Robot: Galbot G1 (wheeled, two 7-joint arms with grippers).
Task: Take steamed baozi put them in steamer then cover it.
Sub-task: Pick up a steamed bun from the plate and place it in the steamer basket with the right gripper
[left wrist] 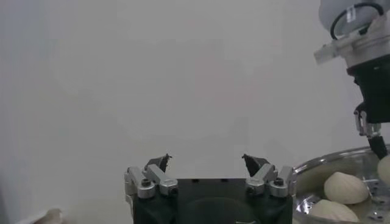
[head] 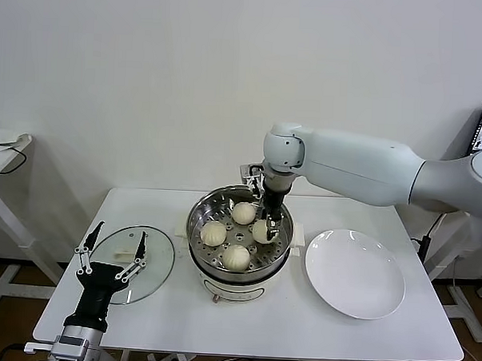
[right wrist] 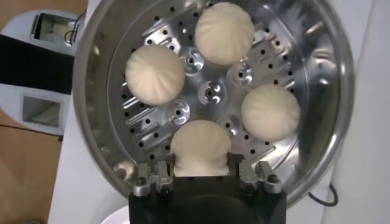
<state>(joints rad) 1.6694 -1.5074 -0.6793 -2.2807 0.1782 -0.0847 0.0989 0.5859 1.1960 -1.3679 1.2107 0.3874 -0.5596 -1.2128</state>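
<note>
The steamer [head: 198, 219] stands mid-table with all four baozi on its perforated tray [right wrist: 209, 93]. My right gripper [head: 269, 226] reaches down inside it, shut on the baozi [head: 263, 231] at the right side of the tray. In the right wrist view that baozi [right wrist: 200, 146] sits squeezed between the fingers of the gripper [right wrist: 201, 161]. The other three [right wrist: 155, 74] [right wrist: 223, 32] [right wrist: 270, 111] lie free. The glass cover [head: 154, 257] lies flat on the table to the left. My left gripper [head: 123, 230] hovers open and empty over it, and also shows in the left wrist view [left wrist: 207, 159].
An empty white plate [head: 354, 273] lies to the right of the steamer. The table's front edge [head: 241, 350] is near my left arm. A white wall stands behind the table. A second table's corner [head: 2, 150] shows at far left.
</note>
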